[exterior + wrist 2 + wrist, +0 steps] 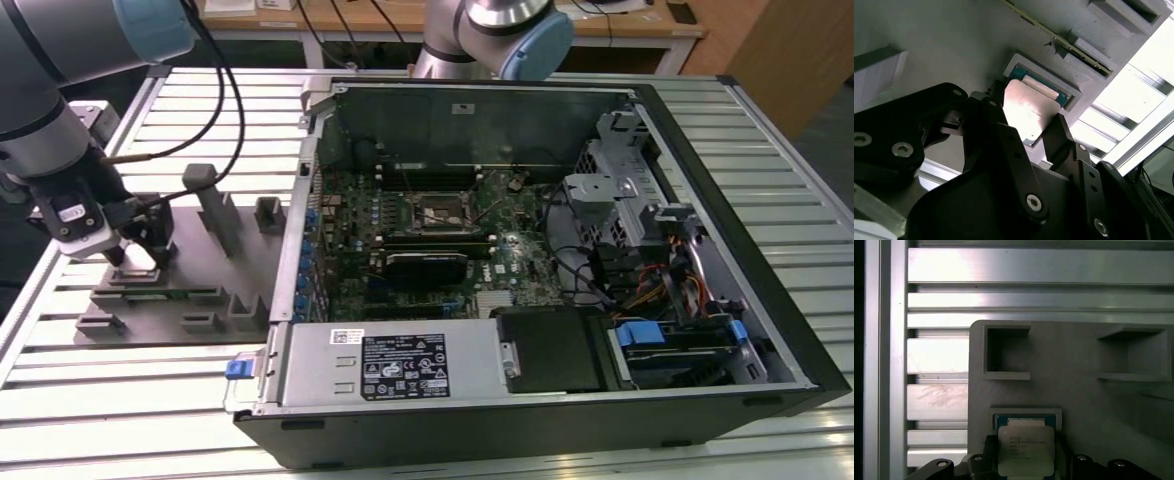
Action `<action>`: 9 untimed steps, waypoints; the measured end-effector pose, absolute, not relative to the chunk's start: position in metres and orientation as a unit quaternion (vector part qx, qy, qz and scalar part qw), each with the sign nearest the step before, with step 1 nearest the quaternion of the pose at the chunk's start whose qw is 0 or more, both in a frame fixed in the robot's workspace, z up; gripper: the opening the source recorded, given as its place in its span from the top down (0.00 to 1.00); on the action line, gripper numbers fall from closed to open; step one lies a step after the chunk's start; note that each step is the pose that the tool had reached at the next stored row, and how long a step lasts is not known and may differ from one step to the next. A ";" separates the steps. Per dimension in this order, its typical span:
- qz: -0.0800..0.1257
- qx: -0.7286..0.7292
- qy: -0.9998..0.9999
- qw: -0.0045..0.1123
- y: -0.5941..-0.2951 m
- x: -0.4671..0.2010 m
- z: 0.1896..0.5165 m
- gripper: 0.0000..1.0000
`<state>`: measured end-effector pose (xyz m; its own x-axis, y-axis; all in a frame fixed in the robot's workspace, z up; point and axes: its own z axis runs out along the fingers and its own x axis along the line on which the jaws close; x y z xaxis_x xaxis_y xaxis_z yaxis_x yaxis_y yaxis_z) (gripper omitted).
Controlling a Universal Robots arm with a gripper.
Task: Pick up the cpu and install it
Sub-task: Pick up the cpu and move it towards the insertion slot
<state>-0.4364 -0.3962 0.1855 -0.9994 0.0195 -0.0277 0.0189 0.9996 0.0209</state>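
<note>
The black two-fingered gripper is hanging over the flat grey moulded parts holder, near that holder's edge on the exterior view's left, on the slatted aluminium table. In the second wrist view its fingers are pinching the small square silver-topped cpu by two opposite edges. In the first wrist view the chip is still sitting in its grey recess. The pick-up step is looking under way, with installation not yet begun. Any move from here is calling for a firm, level hold on the thin chip
</note>
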 end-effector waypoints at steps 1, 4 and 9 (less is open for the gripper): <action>0.010 0.010 1.000 0.014 -0.396 -0.436 0.186 0.45; 0.010 0.010 1.000 0.014 -0.396 -0.436 0.190 0.45; 0.010 0.010 1.000 0.014 -0.396 -0.436 0.196 0.45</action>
